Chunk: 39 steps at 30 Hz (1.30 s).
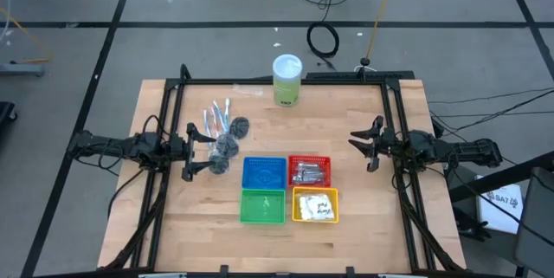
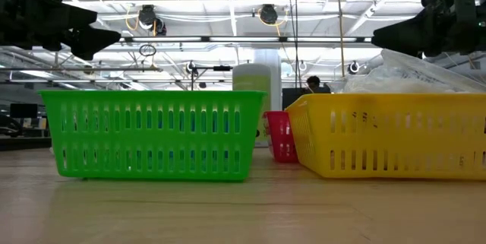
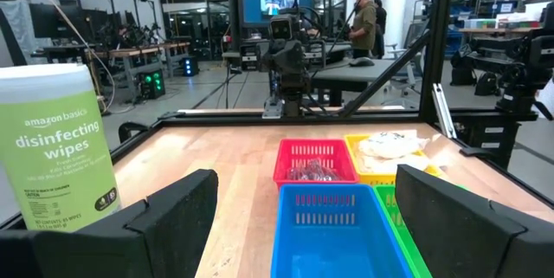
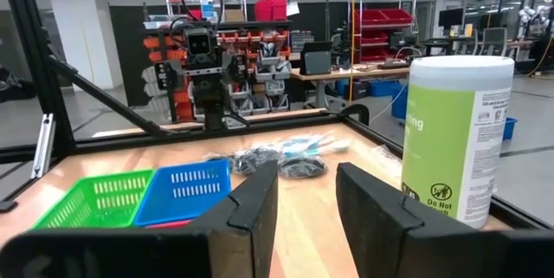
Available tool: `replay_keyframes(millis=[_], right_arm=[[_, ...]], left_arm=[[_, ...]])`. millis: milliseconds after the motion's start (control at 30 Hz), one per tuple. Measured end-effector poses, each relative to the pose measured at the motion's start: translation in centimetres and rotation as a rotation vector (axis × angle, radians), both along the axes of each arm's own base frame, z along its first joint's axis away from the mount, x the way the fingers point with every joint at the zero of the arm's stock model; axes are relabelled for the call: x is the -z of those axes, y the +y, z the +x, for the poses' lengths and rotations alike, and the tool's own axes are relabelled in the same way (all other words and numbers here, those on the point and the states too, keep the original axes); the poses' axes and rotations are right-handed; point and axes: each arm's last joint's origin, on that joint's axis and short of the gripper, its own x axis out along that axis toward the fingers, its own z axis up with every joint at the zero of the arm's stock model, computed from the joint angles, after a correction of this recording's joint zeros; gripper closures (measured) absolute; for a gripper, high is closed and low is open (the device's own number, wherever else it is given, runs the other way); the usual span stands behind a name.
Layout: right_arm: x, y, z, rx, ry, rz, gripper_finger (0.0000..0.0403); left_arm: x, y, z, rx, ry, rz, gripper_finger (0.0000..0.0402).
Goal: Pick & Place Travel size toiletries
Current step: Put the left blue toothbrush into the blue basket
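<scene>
both arms raised, left gripper and right gripper open.

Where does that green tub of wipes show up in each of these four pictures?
High view: wipes tub at the table's far edge, top centre.
Low view: its pale body pokes up behind the green basket.
Left wrist view: large at the left edge.
Right wrist view: at the right.
Shared landmark: the green basket, seen in all four views.

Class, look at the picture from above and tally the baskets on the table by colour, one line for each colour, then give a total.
Blue basket: 1
Red basket: 1
Green basket: 1
Yellow basket: 1
Total: 4
</scene>
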Motion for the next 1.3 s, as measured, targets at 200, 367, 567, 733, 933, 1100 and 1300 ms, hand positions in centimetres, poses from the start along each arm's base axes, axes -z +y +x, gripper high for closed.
replay_keyframes(millis=[200, 367, 567, 733, 933, 1100, 1300], right_arm=[[0.0, 0.0, 0.0, 0.0, -0.003, 0.0, 0.0291], [0.0, 0.0, 0.0, 0.0, -0.004, 0.001, 0.0291], [0.0, 0.0, 0.0, 0.0, -0.005, 0.001, 0.0291], [0.0, 0.0, 0.0, 0.0, -0.005, 0.001, 0.0291], [0.0, 0.0, 0.0, 0.0, -0.005, 0.001, 0.0291], [0.0, 0.0, 0.0, 0.0, -0.005, 0.001, 0.0291], [0.0, 0.0, 0.0, 0.0, -0.005, 0.001, 0.0291]], left_arm=[[0.0, 0.0, 0.0, 0.0, -0.002, 0.0, 0.0055], [-0.7, 0.0, -0.1, 0.0, -0.076, -0.008, 0.0055], [-2.2, 0.1, -0.4, 0.011, -0.234, -0.088, 0.0055], [-2.1, 0.7, -0.4, -0.191, -0.235, -0.242, 0.0055], [-0.9, 2.0, -0.5, -0.735, -0.253, -0.504, 0.0055], [0.6, 2.2, -0.3, -0.903, -0.215, -0.572, 0.0055], [0.4, 2.5, 0.3, -0.89, -0.169, -0.629, 0.0055]])
